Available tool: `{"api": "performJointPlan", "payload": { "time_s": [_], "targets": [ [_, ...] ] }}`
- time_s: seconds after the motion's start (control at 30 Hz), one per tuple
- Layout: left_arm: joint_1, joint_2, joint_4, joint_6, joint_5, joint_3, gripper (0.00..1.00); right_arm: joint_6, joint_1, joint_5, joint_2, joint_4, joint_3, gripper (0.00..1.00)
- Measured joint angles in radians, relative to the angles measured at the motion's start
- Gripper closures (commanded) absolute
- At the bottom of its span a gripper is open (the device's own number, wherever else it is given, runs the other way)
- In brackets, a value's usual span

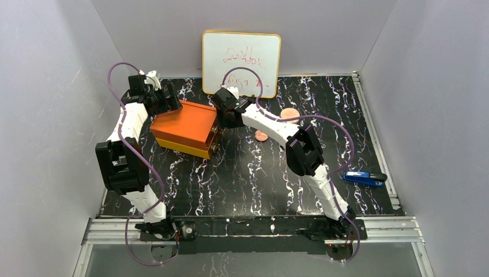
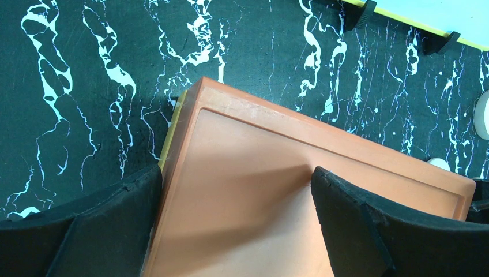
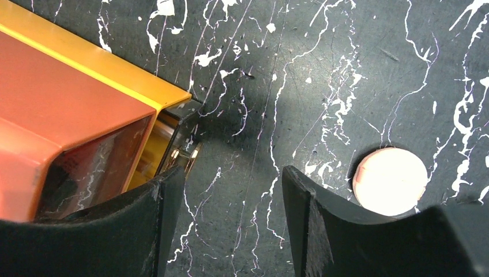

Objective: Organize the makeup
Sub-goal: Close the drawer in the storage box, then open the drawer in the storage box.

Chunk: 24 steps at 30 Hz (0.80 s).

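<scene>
A flat round peach disc (image 1: pixel 261 136) lies on the black marbled mat right of the orange box (image 1: pixel 187 127). It also shows in the right wrist view (image 3: pixel 391 180). A second peach round item (image 1: pixel 289 113) lies farther back, partly behind the right arm. My right gripper (image 3: pixel 230 196) is open and empty, low over the mat between the box's clear drawer front (image 3: pixel 173 144) and the disc. My left gripper (image 2: pixel 236 202) is open over the box lid (image 2: pixel 277 190), one finger past the lid's left edge. The black compact and dark sticks are out of view.
A whiteboard (image 1: pixel 241 56) stands at the back of the mat. A blue stapler-like object (image 1: pixel 364 178) lies near the right edge. Grey walls close in the left, right and back sides.
</scene>
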State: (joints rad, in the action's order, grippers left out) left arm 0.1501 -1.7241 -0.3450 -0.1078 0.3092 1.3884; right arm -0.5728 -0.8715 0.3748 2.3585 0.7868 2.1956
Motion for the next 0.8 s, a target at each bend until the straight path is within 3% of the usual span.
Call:
{"api": "performJointPlan", "payload": {
  "time_s": [0.2,0.37,0.6,0.8],
  "targets": [
    [0.0,0.0,-0.004,0.0,-0.002,0.003,0.04,0.004,-0.001,0.006,-0.026,-0.044,-0.055,0.29],
    [-0.002,0.0,-0.01,0.0,-0.009,0.006,0.04,0.032,-0.016,0.034,-0.189,-0.128,-0.294,0.28],
    [-0.003,0.0,-0.011,0.0,-0.013,0.006,0.04,0.078,-0.052,-0.012,-0.575,-0.322,-0.655,0.27],
    [-0.004,0.002,-0.011,0.0,-0.016,0.006,0.04,0.0,-0.135,-0.126,-0.626,-0.53,-0.798,0.3]
  ]
}}
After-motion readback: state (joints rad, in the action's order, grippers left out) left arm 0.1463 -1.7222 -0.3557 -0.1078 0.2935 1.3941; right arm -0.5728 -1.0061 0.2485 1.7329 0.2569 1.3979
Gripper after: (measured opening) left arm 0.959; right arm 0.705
